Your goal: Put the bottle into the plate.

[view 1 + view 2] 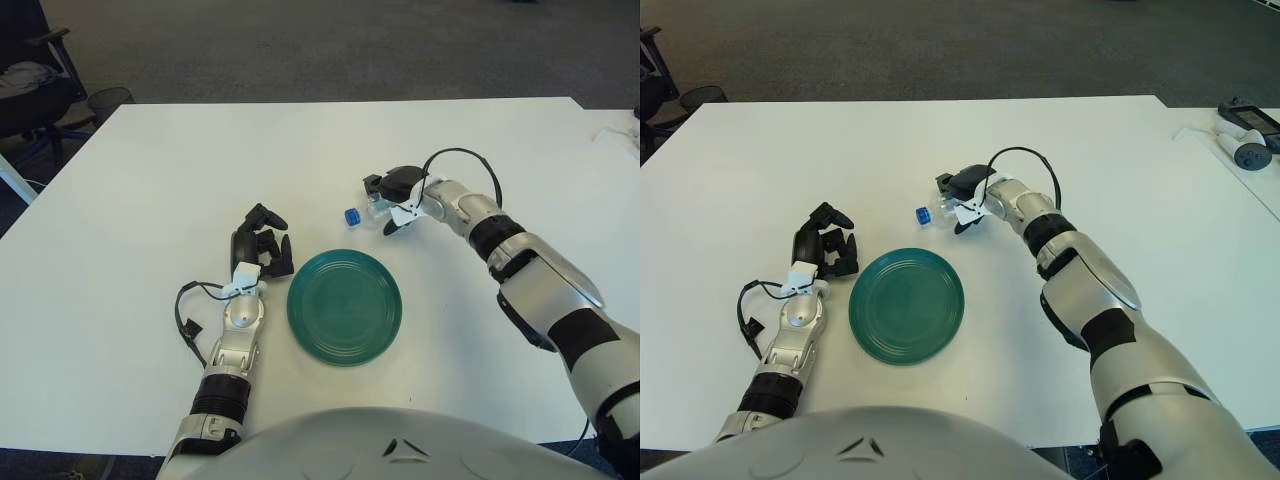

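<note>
Silver arms banded with black joints end in each black three-fingered robot hand (262, 245), looped by black cables.

White table (150, 180) — grey carpet beyond; a black chair (30, 90) and wire bin (108, 100) at far left.

No legible text or labels anywhere.

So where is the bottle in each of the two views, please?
Left eye view: the bottle lies right of centre, above the green plate's upper right rim, its blue cap pointing left, the right hand closing around it.
Right eye view: the bottle sits just left of centre, again above the plate's upper right rim.
Shared landmark: the plate, on the table beside the left hand.
</note>
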Controlling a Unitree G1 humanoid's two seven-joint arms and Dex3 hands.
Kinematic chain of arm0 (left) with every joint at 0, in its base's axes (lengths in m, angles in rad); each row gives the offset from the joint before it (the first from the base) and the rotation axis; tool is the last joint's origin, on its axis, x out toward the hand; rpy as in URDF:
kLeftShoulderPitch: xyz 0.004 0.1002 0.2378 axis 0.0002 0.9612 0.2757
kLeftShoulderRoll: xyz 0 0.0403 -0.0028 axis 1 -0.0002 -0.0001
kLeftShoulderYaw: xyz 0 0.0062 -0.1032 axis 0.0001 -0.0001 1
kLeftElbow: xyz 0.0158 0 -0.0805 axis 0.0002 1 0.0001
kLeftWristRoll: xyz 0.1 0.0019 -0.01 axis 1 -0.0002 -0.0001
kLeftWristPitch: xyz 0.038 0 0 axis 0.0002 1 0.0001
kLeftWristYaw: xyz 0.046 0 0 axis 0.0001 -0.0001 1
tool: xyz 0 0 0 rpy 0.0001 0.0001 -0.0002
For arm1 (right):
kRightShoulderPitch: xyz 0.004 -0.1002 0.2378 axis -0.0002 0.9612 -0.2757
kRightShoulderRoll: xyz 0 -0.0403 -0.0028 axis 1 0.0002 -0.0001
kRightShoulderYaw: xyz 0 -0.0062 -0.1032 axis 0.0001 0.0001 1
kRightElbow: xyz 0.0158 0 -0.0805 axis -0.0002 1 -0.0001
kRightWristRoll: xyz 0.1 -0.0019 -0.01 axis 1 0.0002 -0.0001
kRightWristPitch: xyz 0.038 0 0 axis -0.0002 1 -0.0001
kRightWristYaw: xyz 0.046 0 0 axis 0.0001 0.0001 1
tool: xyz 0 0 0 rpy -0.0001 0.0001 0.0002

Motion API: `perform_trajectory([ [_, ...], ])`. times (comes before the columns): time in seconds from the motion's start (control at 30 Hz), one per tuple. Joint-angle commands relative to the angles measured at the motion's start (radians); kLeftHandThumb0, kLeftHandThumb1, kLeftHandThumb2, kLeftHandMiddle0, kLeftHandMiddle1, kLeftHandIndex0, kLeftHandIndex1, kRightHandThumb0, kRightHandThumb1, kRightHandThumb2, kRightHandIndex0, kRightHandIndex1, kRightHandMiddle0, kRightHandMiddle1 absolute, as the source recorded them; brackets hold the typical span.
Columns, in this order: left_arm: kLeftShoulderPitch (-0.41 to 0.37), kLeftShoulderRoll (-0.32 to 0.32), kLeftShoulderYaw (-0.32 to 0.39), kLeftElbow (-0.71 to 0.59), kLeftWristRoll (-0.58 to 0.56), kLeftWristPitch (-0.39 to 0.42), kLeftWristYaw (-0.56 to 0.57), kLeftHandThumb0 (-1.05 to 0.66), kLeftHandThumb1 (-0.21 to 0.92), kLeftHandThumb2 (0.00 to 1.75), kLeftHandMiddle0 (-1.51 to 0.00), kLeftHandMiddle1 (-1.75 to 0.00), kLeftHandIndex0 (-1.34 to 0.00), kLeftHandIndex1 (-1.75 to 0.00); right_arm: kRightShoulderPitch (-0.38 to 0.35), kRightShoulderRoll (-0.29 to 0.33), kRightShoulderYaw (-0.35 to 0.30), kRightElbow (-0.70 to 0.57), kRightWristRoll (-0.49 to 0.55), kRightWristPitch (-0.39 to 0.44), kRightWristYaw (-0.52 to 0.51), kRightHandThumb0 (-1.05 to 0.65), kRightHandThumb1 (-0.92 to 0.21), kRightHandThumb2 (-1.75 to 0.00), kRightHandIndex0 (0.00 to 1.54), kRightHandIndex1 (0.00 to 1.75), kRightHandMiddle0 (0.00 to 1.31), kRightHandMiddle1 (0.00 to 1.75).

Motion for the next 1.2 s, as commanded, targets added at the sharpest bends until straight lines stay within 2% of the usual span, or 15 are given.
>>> perform_trajectory([
  [0.0,0.033,0.003,0.004,0.042,0.001,0.041,-0.003,-0.54,0.15,1.52,-1.26,-1.75,-0.74,-1.75,0.105,0.012,-0.011,0.012,0.020,-0.045,-0.097,-0.49,-0.31,-1.29,0.95,1.74,0.62,1.75],
  [0.17,0.034,0.001,0.006,0.047,-0.014,0.025,-0.016,-0.53,0.16,1.51,-1.26,-1.75,-0.74,-1.75,0.148,0.015,-0.040,0.028,0.032,-0.101,-0.277,-0.50,-0.23,-1.42,1.07,1.75,0.68,1.75],
  [0.33,0.029,0.004,0.009,0.061,-0.025,0.011,-0.023,-0.53,0.17,1.50,-1.25,-1.75,-0.73,-1.75,0.154,0.028,-0.054,0.062,0.044,-0.133,-0.365,-0.52,-0.19,-1.47,1.13,1.75,0.71,1.75],
  [0.67,0.015,0.004,0.012,0.095,-0.009,-0.013,-0.003,-0.53,0.17,1.50,-1.26,-1.75,-0.73,-1.75,0.150,0.045,-0.075,0.111,0.061,-0.171,-0.433,-0.52,-0.17,-1.49,1.19,1.75,0.72,1.75],
  [0.83,0.016,0.006,0.010,0.081,-0.009,0.010,-0.009,-0.53,0.16,1.51,-1.27,-1.75,-0.74,-1.75,0.152,0.049,-0.080,0.116,0.064,-0.179,-0.460,-0.52,-0.18,-1.48,1.21,1.75,0.72,1.75],
  [1.07,0.017,0.005,0.011,0.081,-0.016,0.003,-0.015,-0.53,0.17,1.50,-1.25,-1.75,-0.73,-1.75,0.158,0.051,-0.099,0.103,0.086,-0.185,-0.481,-0.51,-0.19,-1.47,1.23,1.75,0.71,1.75],
  [1.17,0.016,0.008,0.011,0.085,-0.018,0.002,-0.020,-0.53,0.17,1.50,-1.25,-1.75,-0.73,-1.75,0.141,0.031,-0.125,0.042,0.109,-0.192,-0.463,-0.51,-0.19,-1.46,1.23,1.75,0.70,1.75],
])
